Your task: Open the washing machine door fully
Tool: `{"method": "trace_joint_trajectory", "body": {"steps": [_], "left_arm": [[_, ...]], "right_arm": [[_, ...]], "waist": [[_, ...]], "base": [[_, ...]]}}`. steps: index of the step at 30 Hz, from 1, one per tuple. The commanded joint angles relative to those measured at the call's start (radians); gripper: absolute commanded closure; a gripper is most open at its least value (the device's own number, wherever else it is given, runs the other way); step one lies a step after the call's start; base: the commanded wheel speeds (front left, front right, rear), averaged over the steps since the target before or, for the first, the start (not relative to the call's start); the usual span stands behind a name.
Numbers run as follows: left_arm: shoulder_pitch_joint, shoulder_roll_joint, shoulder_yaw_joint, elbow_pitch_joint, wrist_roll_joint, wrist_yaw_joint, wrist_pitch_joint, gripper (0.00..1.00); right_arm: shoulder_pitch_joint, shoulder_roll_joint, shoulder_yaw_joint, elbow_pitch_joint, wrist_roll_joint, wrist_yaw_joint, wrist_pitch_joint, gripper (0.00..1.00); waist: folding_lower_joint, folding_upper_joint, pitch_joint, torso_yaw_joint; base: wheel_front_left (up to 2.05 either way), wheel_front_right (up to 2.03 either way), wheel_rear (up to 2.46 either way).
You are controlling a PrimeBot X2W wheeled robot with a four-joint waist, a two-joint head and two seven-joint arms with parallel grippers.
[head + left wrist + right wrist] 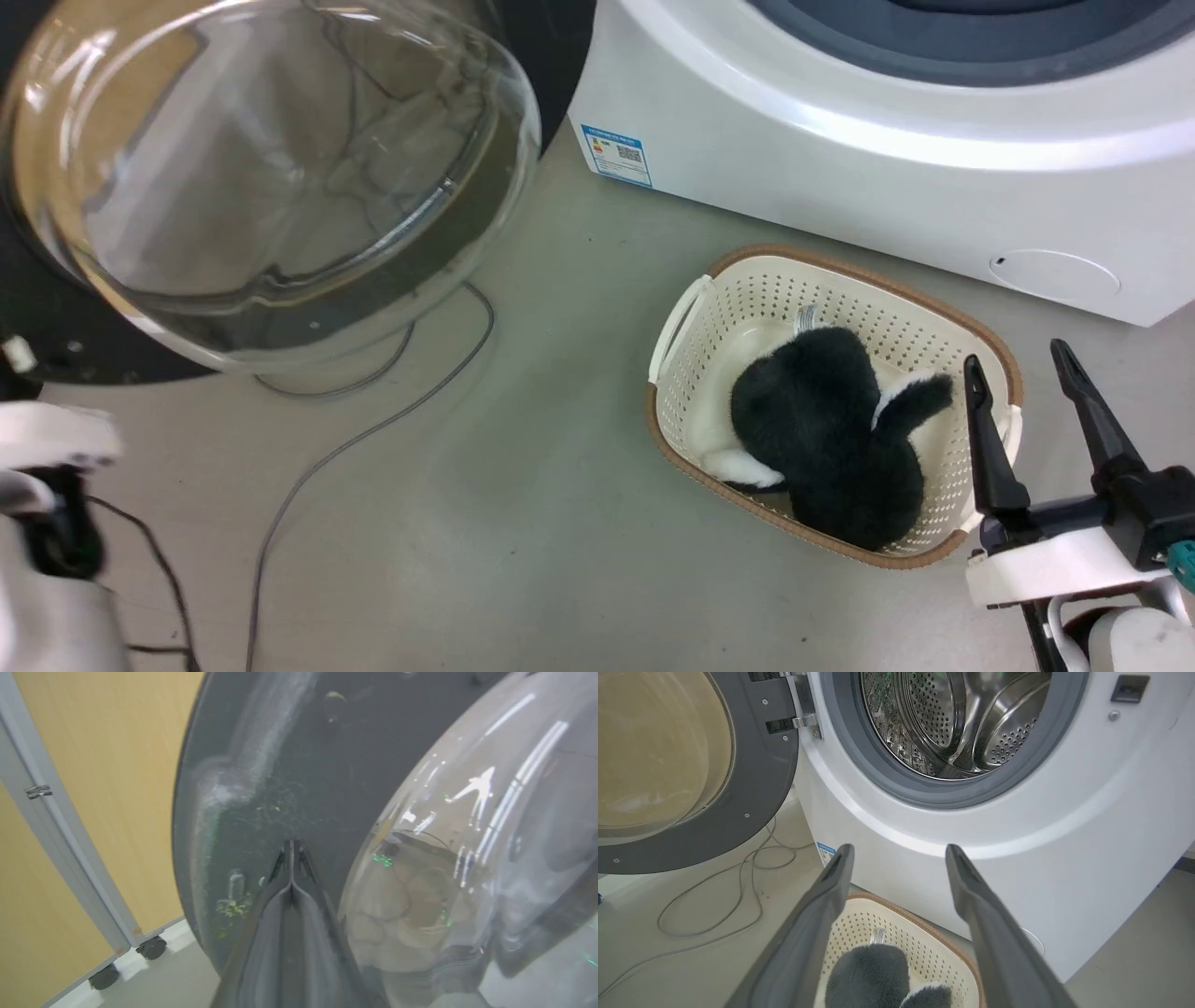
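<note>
Head view: the washing machine door [271,177] hangs swung out at upper left, glass bowl facing us. The right claw [1016,355] hovers spread and empty by the basket [709,373] rim, clear of the swing. Left wrist view: the left claw [290,847], pressed together, points at the door's dark ring beside the bowl, a blunt pusher, I'd judge. Right wrist view: drum [962,723] exposed, door out wide on its hinge.

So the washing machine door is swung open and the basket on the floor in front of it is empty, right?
Not empty: the basket holds a fluffy black-and-white soft toy, plain in the head view. The rest is right: the washing machine door is swung open, with the basket on the floor in front.
</note>
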Motion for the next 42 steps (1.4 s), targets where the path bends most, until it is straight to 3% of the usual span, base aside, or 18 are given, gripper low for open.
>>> {"method": "trace_joint_trajectory", "body": {"steps": [1,20,29,37,42], "left_arm": [[-0.025,0.014,0.014,0.014,-0.003,-0.002,-0.004,1.00],[-0.092,0.054,0.037,0.158,0.055,-0.013,-0.004,1.00],[-0.019,0.056,-0.004,0.103,0.059,-0.013,-0.004,1.00],[0.076,0.066,-0.094,-0.001,0.055,-0.014,-0.004,1.00],[0.157,0.040,-0.164,-0.100,0.068,-0.014,-0.004,1.00]], "right_arm": [[-0.021,-0.008,0.002,0.000,-0.009,0.001,-0.004,0.00],[-0.022,0.002,0.002,0.025,-0.006,0.001,-0.004,0.00],[0.019,0.016,-0.007,0.020,0.015,0.001,-0.004,0.00],[0.062,0.017,-0.012,0.012,0.065,0.001,-0.004,0.00],[0.087,0.017,-0.021,0.006,0.086,0.001,-0.004,0.00]], "waist": [[-0.0001,0.0000,0.002,-0.002],[-0.0001,0.0000,-0.062,-0.018],[-0.0001,0.0000,-0.179,-0.031],[-0.0001,0.0000,-0.270,-0.052],[-0.0001,0.0000,-0.320,-0.079]], "base": [[0.00,0.00,0.00],[0.00,0.00,0.00],[0.00,0.00,0.00],[0.00,0.00,0.00],[0.00,0.00,0.00]]}}
